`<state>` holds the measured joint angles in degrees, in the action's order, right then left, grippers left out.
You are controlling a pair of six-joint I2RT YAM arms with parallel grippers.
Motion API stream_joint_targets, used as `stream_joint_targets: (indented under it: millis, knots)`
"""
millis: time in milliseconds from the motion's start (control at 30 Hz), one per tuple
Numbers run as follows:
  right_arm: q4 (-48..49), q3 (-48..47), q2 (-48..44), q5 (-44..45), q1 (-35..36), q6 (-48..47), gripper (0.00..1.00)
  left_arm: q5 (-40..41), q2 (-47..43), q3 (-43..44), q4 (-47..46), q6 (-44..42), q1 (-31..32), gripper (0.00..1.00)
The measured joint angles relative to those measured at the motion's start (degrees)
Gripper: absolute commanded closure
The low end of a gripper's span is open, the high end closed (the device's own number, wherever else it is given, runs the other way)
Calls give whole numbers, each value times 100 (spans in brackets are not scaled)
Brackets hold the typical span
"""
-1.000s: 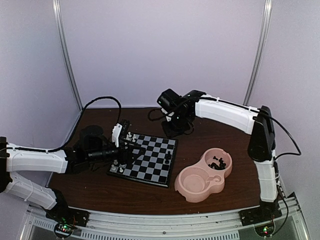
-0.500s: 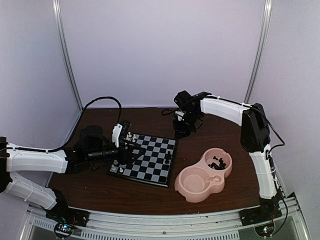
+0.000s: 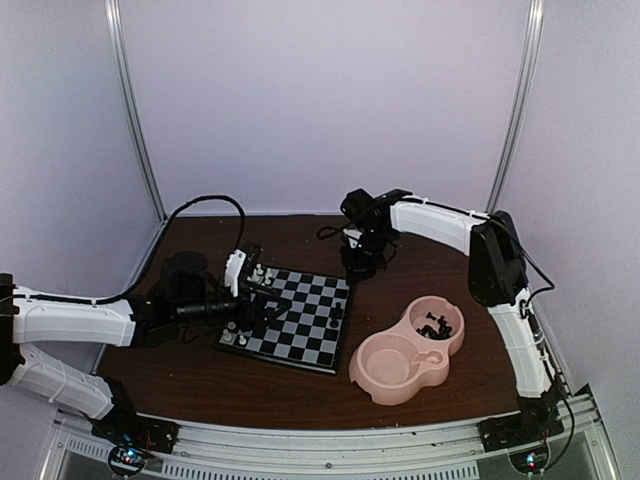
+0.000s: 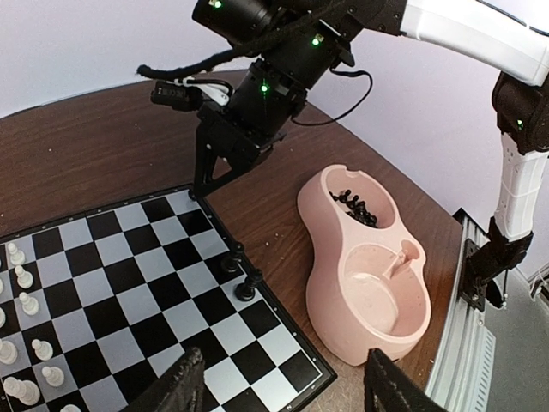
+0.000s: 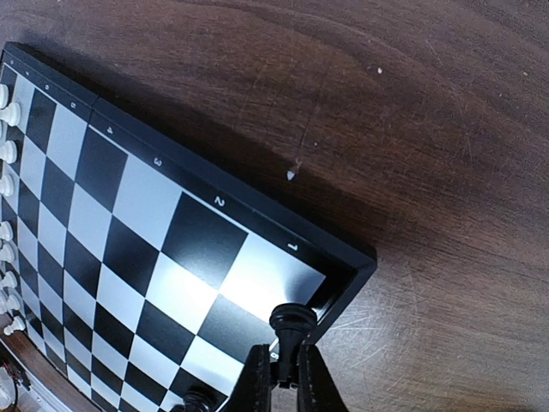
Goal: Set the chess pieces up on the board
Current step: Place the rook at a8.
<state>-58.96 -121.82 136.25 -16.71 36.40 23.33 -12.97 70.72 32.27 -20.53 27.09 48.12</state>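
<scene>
Folding its elbow inward over the last second, the right arm kept the right tool (image 3: 358, 262) at the board's (image 3: 300, 320) far right corner, so I'd guess a placement was close.

Left wrist view: the left tool (image 4: 283, 386) was spread wide, with two black chessmen (image 4: 249, 287) on that edge.

Right wrist view: the right tool pinched a black chessman (image 5: 292, 322) over the corner square. Its long axis ran along the fingers, base pointing away from them.

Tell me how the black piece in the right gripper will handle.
The black piece is much narrower than a square of the board, so probably light and apt to tip. The right gripper pinches only its slim neck; glossy, it might slip.
</scene>
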Motion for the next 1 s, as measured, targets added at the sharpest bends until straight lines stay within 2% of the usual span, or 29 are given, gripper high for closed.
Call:
stream_joint_targets:
  millis: [667,1000]
  knots:
    - [-319,-629,361,199,90,-111,100,-11,2,2,136,0,0,36]
    - [-363,-730,376,197,90,-142,96,-35,2,52,162,0,0,36]
